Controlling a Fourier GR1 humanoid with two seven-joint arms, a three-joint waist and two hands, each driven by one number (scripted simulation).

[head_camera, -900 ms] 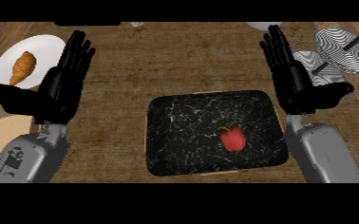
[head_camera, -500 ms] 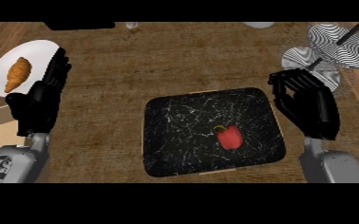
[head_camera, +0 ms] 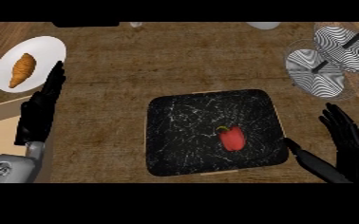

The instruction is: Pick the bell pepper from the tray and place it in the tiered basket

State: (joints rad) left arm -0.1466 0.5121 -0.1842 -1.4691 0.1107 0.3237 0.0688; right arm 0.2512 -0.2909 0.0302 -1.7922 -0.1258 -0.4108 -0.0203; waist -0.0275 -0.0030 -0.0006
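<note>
A red bell pepper [head_camera: 232, 138] with a green stem lies on the black marbled tray [head_camera: 182, 123], right of the tray's middle. The tiered basket [head_camera: 324, 61], striped black and white, stands at the far right of the counter. My right hand [head_camera: 335, 147] is open at the lower right, thumb near the tray's right corner, fingers spread, touching nothing. My left hand [head_camera: 42, 109] is open at the left edge, fingers straight and pointing up, well away from the tray.
A white plate [head_camera: 42, 52] with a croissant [head_camera: 22, 69] sits at the upper left, just above my left hand. A dark object [head_camera: 84, 24] and pale items [head_camera: 263, 25] line the far edge. Bare wooden counter [head_camera: 175, 57] lies between tray and back.
Both hands have drawn back toward the lower edge and outward. The right hand has dropped from beside the basket to the tray's lower right corner. The pepper and tray have not moved.
</note>
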